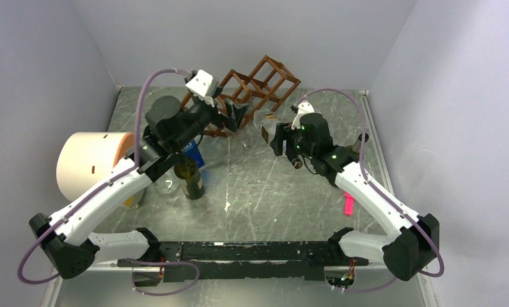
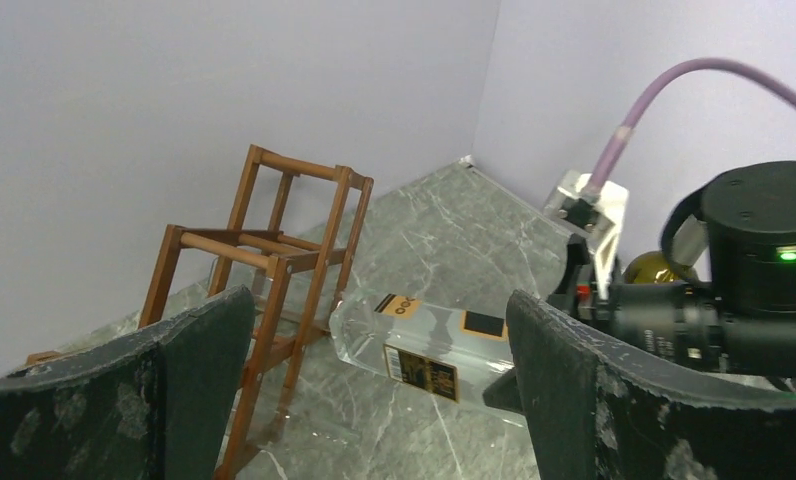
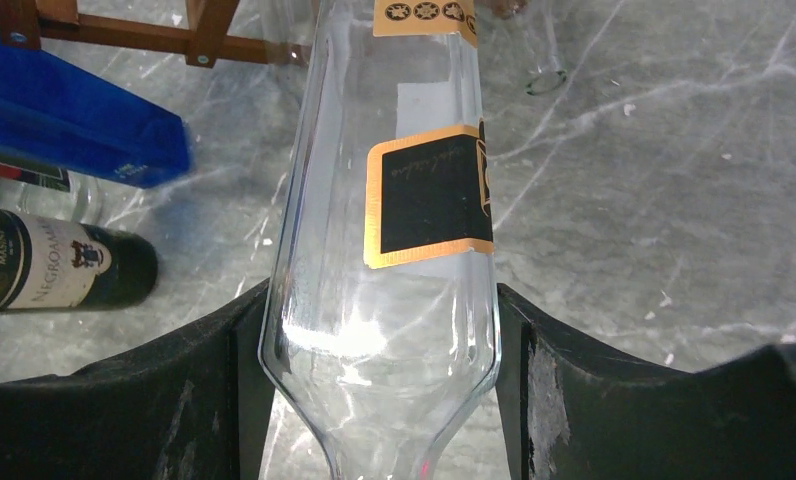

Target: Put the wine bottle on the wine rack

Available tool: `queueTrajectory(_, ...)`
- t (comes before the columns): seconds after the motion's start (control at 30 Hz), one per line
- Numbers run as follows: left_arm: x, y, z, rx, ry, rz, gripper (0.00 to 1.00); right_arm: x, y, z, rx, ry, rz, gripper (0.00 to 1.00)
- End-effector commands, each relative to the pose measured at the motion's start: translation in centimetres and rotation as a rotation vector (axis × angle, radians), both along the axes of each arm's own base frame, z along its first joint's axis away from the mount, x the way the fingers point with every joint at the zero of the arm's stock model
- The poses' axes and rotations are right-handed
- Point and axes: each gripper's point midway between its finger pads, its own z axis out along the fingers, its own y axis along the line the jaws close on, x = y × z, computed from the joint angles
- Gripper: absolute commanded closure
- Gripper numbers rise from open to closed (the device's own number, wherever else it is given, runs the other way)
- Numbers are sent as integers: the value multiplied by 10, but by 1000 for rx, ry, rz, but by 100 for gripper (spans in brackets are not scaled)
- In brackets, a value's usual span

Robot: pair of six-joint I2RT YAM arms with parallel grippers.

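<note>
The wine bottle [image 3: 394, 250] is of clear glass with black and gold labels. It is held in the right end effector [image 3: 379, 380], whose two fingers [image 3: 224, 380] press on both sides of the body, just above the shoulder. Its long axis is about level and follows the direction of the fingers: the neck points back to the right wrist, and the base points away, toward the wine rack [image 1: 252, 89]. The base is near the lower front of the rack, but I cannot tell if they touch. In the top view the bottle seems to be above the surface [image 1: 271, 185], not lying on it. The left end effector [image 2: 379, 310] is opened wide and holds nothing; it hangs just beside the rack and faces the bottle. A dark green bottle [image 1: 189, 176] stands upright by the left arm.
</note>
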Motion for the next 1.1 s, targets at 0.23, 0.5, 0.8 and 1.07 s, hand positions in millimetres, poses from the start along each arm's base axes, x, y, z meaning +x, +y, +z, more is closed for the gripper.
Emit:
queueTrajectory(0.23, -16, 22, 17, -44, 15, 29, 0, 48, 33, 57, 182, -232, 1, 100)
queueTrajectory(0.5, -17, 19, 14, -40, 30, 13, 0, 61, 41, 58, 197, -251, 0, 100)
queueTrajectory(0.8, -21, 25, 14, -37, 39, 23, 0, 69, 51, 64, 240, -281, 19, 100)
queueTrajectory(1.07, -22, 32, 15, -25, 41, 47, 0, 76, 65, 66, 300, -308, 55, 100)
